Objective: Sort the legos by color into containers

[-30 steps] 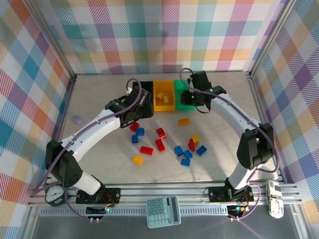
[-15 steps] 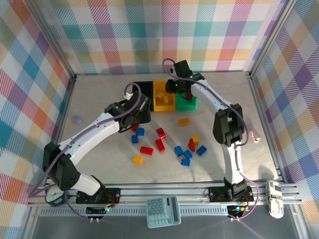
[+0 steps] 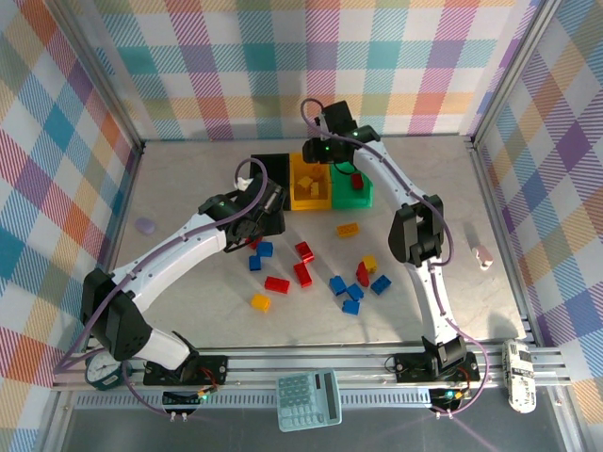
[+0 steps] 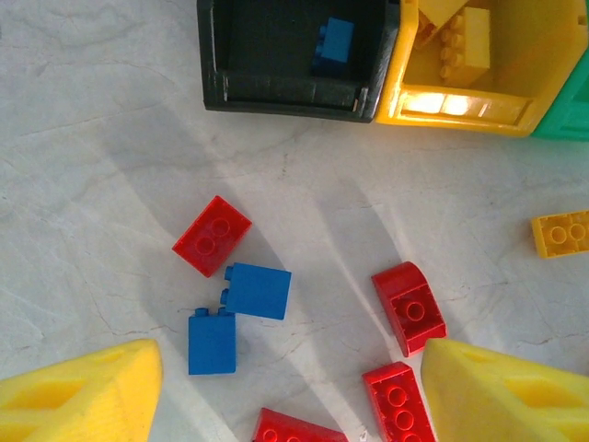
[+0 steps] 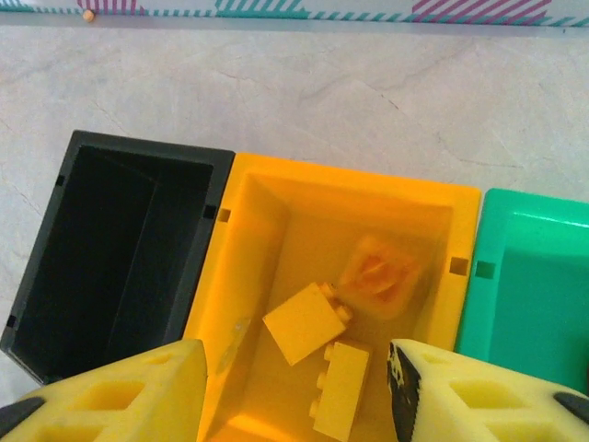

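Note:
The three joined containers stand at the back: black bin [image 3: 274, 162], yellow bin [image 3: 311, 193], green bin [image 3: 350, 196] with a red brick [image 3: 357, 179] in it. My right gripper [image 3: 325, 155] [image 5: 294, 387] hangs open over the yellow bin [image 5: 276, 212]. Two yellow bricks [image 5: 306, 322] lie inside it, and a blurred yellow one [image 5: 382, 274] is beside them. My left gripper [image 3: 256, 226] [image 4: 285, 387] is open above loose legos: two blue bricks [image 4: 256, 290] and several red ones [image 4: 409, 307]. A blue brick [image 4: 336, 41] lies in the black bin [image 4: 276, 92].
More red, blue and yellow bricks [image 3: 354, 291] are scattered mid-table, with a single yellow brick [image 3: 348, 229] in front of the green bin. A teal calculator [image 3: 309, 400] rests on the front rail. A purple blob [image 3: 144, 225] lies far left, a small pink object [image 3: 482, 254] far right.
My right gripper swung left from the green bin to over the yellow bin and opened, and a yellow brick left it. The left gripper barely shifted.

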`<move>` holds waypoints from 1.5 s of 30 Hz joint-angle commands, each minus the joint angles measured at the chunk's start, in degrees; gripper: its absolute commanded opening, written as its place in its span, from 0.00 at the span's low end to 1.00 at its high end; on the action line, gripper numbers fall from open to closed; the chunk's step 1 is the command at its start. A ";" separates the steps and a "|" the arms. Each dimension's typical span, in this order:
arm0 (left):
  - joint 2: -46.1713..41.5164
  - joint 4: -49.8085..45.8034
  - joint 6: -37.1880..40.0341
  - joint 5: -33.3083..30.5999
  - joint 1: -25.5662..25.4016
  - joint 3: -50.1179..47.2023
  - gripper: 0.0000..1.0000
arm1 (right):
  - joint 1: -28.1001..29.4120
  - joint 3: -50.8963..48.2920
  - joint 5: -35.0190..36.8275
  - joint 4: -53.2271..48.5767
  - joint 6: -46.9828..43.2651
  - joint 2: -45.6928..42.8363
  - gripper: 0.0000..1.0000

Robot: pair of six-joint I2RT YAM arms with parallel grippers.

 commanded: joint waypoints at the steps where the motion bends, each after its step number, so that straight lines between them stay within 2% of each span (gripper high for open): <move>1: 2.00 -0.38 -0.94 -0.38 -0.64 -0.84 0.75 | 0.34 -2.74 0.99 -2.87 -1.76 -5.69 0.55; 8: 8.45 0.39 -1.41 0.88 -0.55 -0.43 0.74 | 0.39 -30.80 0.08 6.26 0.74 -25.99 0.56; 11: 12.19 -1.26 -2.01 0.48 -0.33 1.12 0.74 | 0.41 -44.26 -3.97 10.05 3.16 -35.27 0.56; 14: 15.36 -1.94 -2.38 1.14 0.83 1.86 0.73 | 0.44 -56.00 -3.46 11.10 4.03 -43.73 0.57; 19: 18.02 0.90 -1.73 3.78 2.43 0.74 0.72 | 0.39 -68.43 -2.30 8.64 3.93 -53.75 0.59; 27: 21.24 1.74 -0.79 4.36 3.89 -0.48 0.70 | 0.35 -77.87 -0.71 8.75 7.69 -62.92 0.63; 45: 25.50 2.24 3.11 6.13 5.69 0.37 0.66 | 0.30 -77.25 -0.78 7.67 8.17 -63.38 0.63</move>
